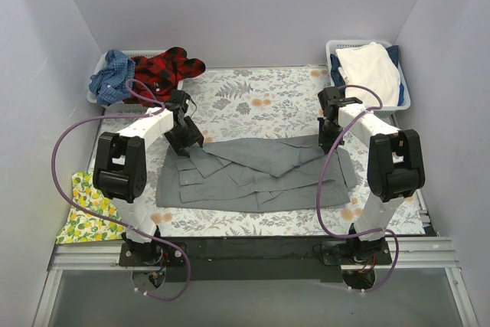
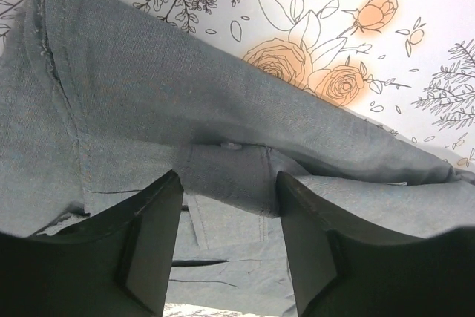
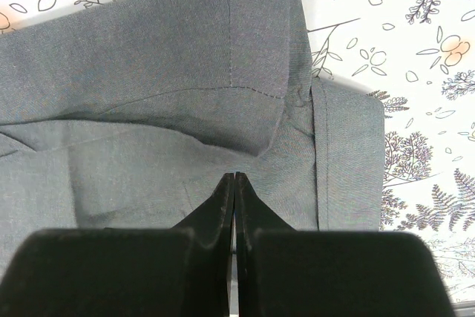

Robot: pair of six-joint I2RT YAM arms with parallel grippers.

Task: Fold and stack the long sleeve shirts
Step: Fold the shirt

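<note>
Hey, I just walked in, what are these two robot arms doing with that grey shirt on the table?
Two robot arms are working on a grey shirt spread over the flowered table cover. The left gripper is open, its jaws straddling a fold at the shirt's far left edge. The right gripper is shut at the far right edge; whether it pinches cloth is unclear. A red plaid shirt and a blue checked shirt lie at the back left.
</note>
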